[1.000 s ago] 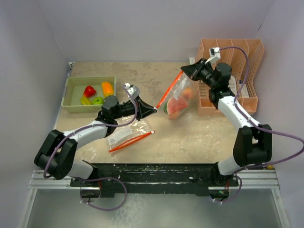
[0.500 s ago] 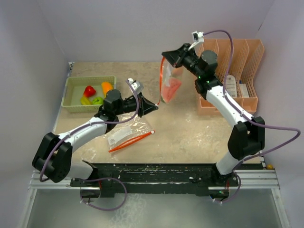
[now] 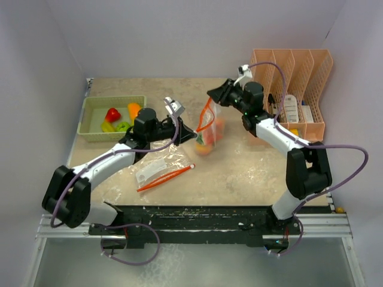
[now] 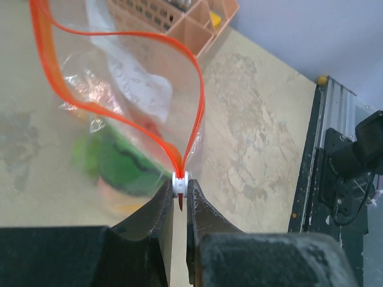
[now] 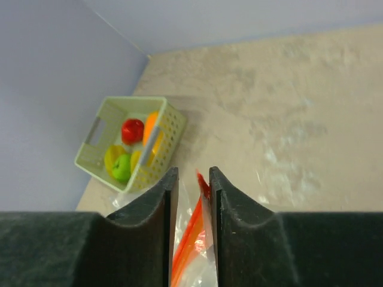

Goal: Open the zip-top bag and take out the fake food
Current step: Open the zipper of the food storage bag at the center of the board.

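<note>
At the far left of the desk, a green basket [image 3: 114, 98] holds loose toy fruit [image 3: 112, 113] in red, orange, yellow and green. This fruit is well apart from the right arm. A second, flat bag [image 3: 160, 170] lies on the desk near the left arm.

The left gripper [image 3: 190, 135] points to the right. Its jaws are nearly closed, pinching the white slider [image 4: 179, 177] at the low end of the zip. From there the zip-top bag [image 3: 209, 128] rises up and to the right to the right gripper [image 3: 214, 94], whose jaws are narrow and clamp the other end of the orange zip strip [image 5: 191, 230]. The long axis of the mouth therefore runs on a slant from the left jaws up to the right jaws. The left wrist view shows the two orange tracks bowed apart into a loop, so the bag appears to be open.

The fake food [image 3: 204, 146] sits low in the bag, below both pairs of jaws and nearer the left ones. Through the clear film it shows as a glossy green piece with dark stripes [image 4: 119, 167], with orange and red beside it. Whether the bag's bottom touches the desk I cannot tell.

Both jaws are occupied, so the next move probably means either tipping the mouth downward or freeing one end.

At the right edge stands an orange rack [image 3: 311, 128] with white bottles in it.
</note>
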Tool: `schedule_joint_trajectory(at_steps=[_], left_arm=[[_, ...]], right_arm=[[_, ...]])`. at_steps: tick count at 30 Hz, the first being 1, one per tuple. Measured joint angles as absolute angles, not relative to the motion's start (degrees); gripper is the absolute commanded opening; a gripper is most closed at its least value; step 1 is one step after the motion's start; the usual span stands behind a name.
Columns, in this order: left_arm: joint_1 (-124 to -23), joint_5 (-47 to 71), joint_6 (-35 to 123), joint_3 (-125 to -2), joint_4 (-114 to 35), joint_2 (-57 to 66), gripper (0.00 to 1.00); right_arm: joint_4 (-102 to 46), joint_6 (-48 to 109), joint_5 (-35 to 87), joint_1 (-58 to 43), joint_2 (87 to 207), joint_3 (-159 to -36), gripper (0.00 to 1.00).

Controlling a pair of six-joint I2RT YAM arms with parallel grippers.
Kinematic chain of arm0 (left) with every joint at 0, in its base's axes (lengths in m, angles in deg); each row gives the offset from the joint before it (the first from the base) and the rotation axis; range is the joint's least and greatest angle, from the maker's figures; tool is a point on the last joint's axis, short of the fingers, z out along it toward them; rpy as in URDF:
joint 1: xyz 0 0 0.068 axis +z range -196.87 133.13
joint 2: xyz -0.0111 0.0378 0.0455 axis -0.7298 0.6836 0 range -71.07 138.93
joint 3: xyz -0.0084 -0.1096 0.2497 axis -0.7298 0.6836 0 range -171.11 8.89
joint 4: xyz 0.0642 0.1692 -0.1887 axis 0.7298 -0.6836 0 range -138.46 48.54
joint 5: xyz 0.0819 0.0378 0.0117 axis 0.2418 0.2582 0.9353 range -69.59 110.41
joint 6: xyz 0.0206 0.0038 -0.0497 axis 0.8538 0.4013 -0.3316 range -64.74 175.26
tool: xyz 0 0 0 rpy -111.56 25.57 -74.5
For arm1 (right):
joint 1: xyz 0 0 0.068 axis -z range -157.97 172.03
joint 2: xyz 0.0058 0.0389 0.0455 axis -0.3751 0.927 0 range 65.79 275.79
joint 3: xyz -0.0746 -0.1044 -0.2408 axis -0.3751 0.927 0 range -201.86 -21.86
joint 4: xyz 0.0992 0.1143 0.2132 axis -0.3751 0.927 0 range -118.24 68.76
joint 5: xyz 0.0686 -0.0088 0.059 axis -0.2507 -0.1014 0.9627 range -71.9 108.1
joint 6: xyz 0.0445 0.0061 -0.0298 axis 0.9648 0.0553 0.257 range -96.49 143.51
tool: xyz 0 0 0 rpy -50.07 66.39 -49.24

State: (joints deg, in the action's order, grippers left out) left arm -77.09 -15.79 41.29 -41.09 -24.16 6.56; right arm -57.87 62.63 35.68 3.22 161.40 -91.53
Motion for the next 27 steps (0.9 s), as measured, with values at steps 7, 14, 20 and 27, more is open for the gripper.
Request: schedule_joint_trajectory(at_steps=[7,14,20,27], left_arm=[[-79.6,-16.6,38.2,-39.2,-18.2,16.5,0.11],[-82.6,-17.1,36.2,-39.2,-12.9,20.7,0.11],[-84.1,-17.8,34.4,-40.7,-9.0,23.9,0.14],[-87.9,-17.8,34.2,-44.1,-7.5,27.3,0.24]], right_arm=[[-51.0,59.1,29.3,3.3,154.3,-81.3,0.78],[-37.4,54.5,17.0,3.3,137.0,-79.5,0.6],[-32.7,53.8,13.7,3.3,126.2,-75.7,0.08],[-31.7,55.5,19.5,2.6,127.9,-68.3,0.02]])
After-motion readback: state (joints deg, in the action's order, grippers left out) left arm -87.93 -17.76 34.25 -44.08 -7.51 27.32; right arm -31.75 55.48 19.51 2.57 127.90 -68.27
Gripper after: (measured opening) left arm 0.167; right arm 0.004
